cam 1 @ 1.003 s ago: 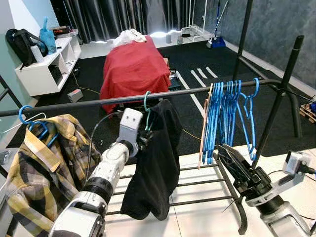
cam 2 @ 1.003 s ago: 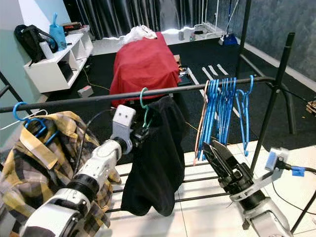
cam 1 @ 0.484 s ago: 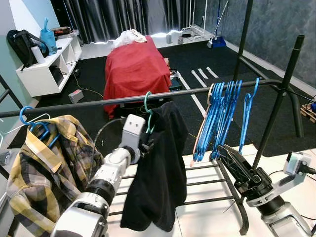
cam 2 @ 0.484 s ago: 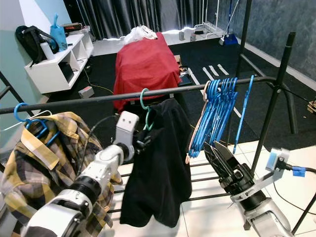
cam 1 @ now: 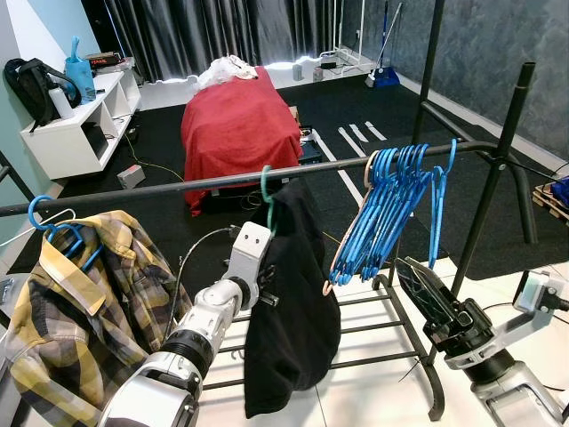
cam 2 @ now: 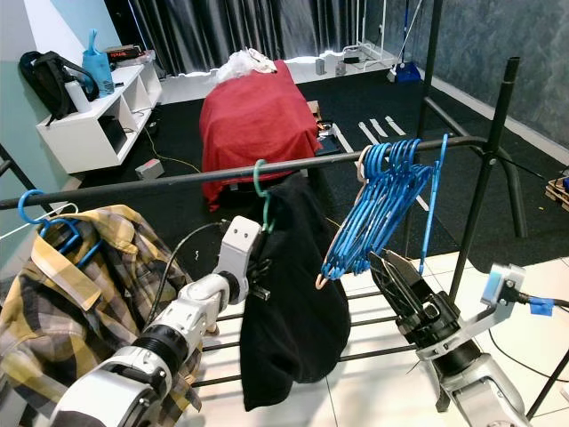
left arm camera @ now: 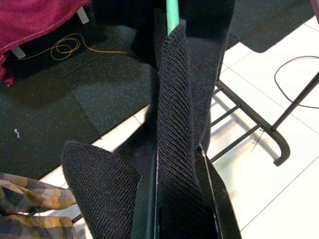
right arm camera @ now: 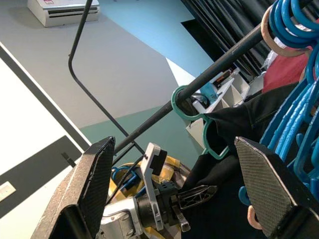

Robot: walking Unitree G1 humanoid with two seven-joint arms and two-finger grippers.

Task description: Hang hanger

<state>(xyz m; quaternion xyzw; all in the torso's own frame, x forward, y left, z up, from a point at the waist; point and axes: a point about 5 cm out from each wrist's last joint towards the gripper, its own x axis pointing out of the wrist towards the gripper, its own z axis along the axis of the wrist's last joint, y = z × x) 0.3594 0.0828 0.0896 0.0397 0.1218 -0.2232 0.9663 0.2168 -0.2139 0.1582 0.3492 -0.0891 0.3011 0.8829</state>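
One hanger: the teal plastic hanger (cam 1: 266,191) carrying the black knit garment (cam 1: 293,302) is hooked over the black metal rail (cam 1: 178,185), so I judge the hang nearly finished.
Left gripper (left arm camera: 175,199): I have its fingers pinched on the garment's fold, steadying it below the hook.
Right gripper (cam 1: 425,289): fingers spread wide, empty, waiting just under the bunch of blue plastic hangers (cam 1: 382,218).
Neighbour: yellow plaid shirt (cam 1: 76,311) hangs well apart, leaving room.

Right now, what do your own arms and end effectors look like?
Both arms are silver cylinders with black ribbed joint rings. The left arm carries a white boxy camera block and a looping black cable. The right end effector has two long black fingers; a white block with a blue tag sits beside its wrist.
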